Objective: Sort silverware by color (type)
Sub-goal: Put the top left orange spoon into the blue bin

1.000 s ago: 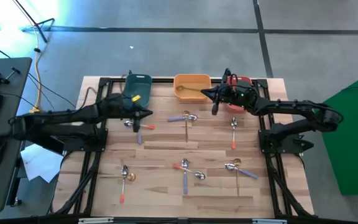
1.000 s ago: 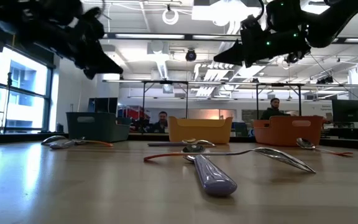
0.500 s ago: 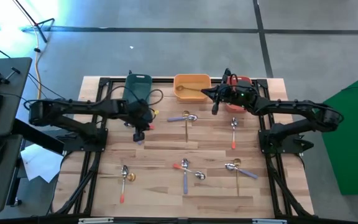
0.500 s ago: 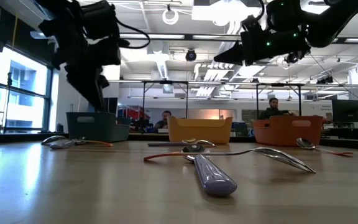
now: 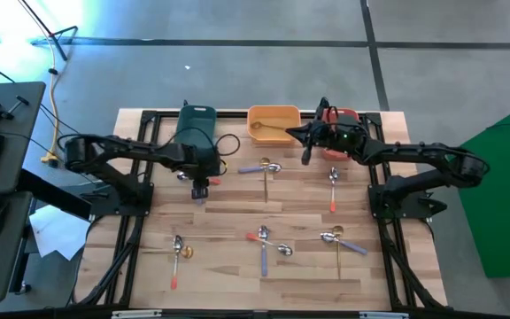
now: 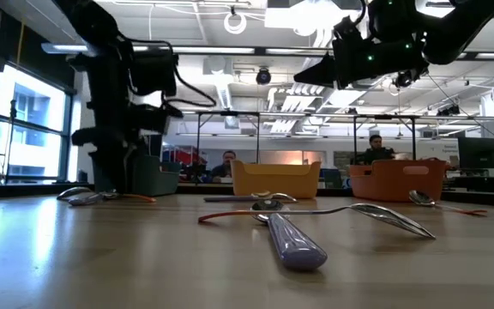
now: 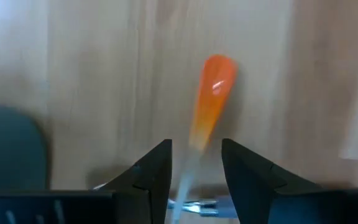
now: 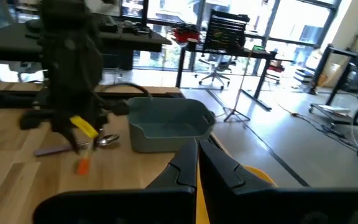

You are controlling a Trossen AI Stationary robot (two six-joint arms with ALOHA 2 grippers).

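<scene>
Near the teal bin [image 5: 196,124], my left gripper [image 7: 196,144] points down, open, low over a small cluster of silverware [image 5: 193,182]. A red-handled spoon [image 7: 211,93] lies on the wood; its shaft runs between the fingers, which stand on either side without plainly touching it. A blue-handled spoon [image 8: 53,150] lies beside it. My right gripper [image 5: 306,152] hovers shut and holds nothing, high above the table in front of the orange bin [image 5: 273,122] and the red bin [image 5: 342,117]. A gold spoon [image 5: 268,131] lies in the orange bin.
Other silverware lies in small groups on the wooden table: at the middle far side [image 5: 268,168], right of that [image 5: 333,182], near left [image 5: 178,250], near middle [image 5: 268,244] and near right [image 5: 339,237]. People sit in the room behind.
My left gripper has tipped from nearly level to pointing straight down. It has come down toward the table onto the silverware beside the teal bin. My right arm has kept still.
</scene>
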